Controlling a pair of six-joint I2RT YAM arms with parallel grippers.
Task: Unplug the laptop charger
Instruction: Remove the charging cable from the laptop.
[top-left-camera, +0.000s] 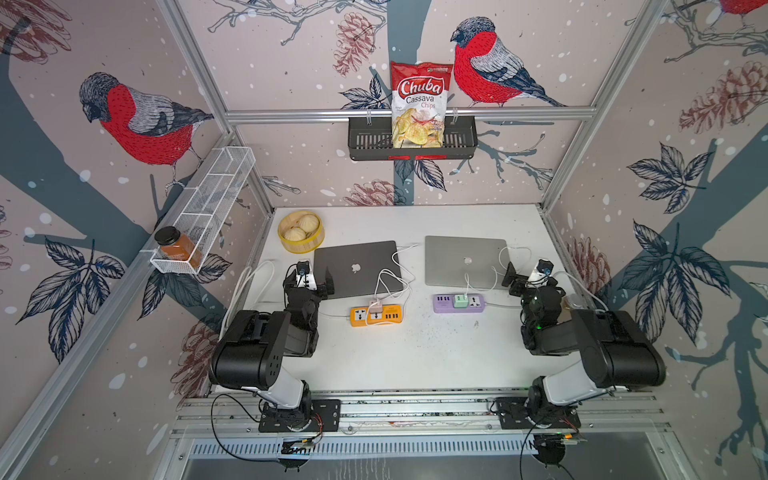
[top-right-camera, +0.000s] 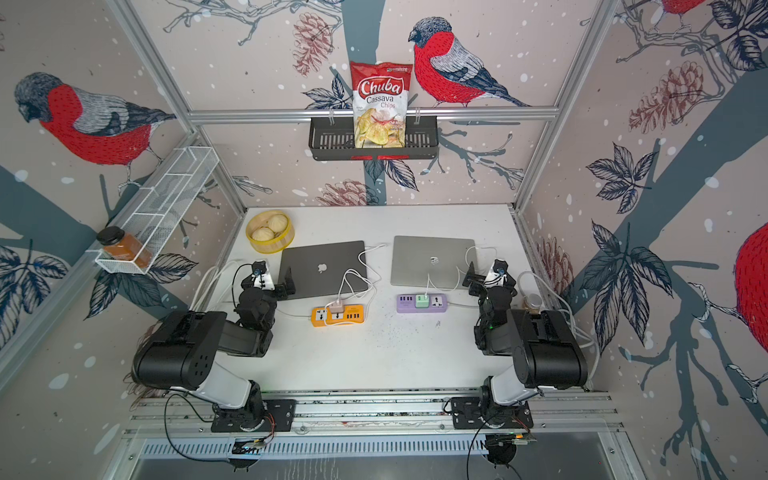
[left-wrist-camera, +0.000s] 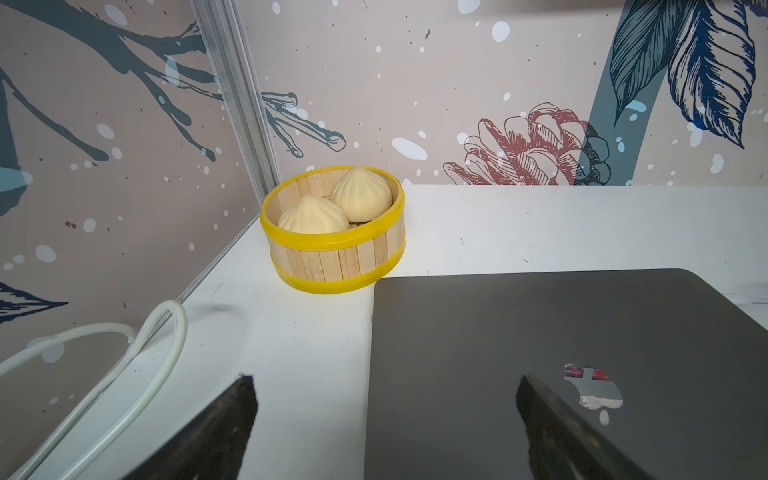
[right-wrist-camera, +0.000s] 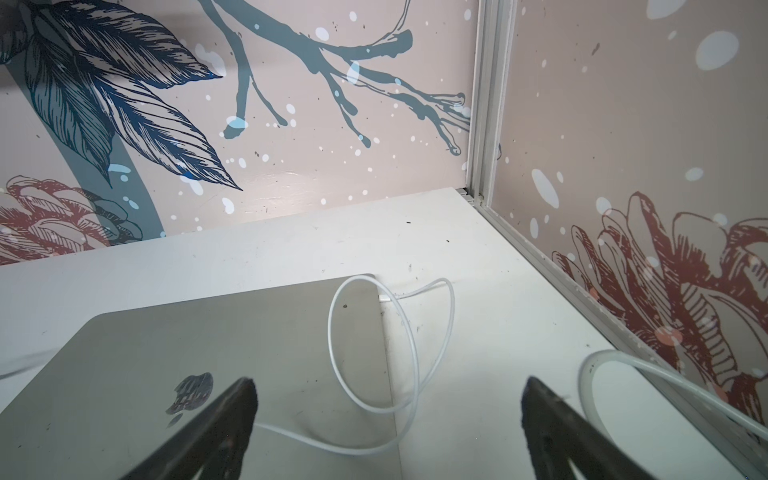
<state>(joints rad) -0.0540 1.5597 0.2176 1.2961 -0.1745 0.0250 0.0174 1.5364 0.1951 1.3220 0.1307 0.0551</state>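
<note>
Grey closed laptop (left-wrist-camera: 540, 332) edge under my left gripper (left-wrist-camera: 384, 386), jaws wide, empty. My right gripper (right-wrist-camera: 388, 386) wide, empty, above silver closed laptop (right-wrist-camera: 249, 332); thin white cable (right-wrist-camera: 329, 328) joins its side.

You lose the near left corner of the closed dark grey laptop (top-left-camera: 357, 268) behind the left gripper (top-left-camera: 309, 276). The right arm (top-right-camera: 540, 345) hides most of a small glass jar (top-right-camera: 533, 301) by the worktop's (top-right-camera: 415, 357) right edge.

Far left corner of bench (top-left-camera: 415, 353): steamer (top-left-camera: 300, 245) holding buns (top-left-camera: 296, 233). Rear wall: chips bag (top-left-camera: 419, 104) upright in black basket (top-left-camera: 365, 141). Left wall: orange jar (top-left-camera: 176, 247), black lid, at near end of white wire rack (top-left-camera: 220, 187).
</note>
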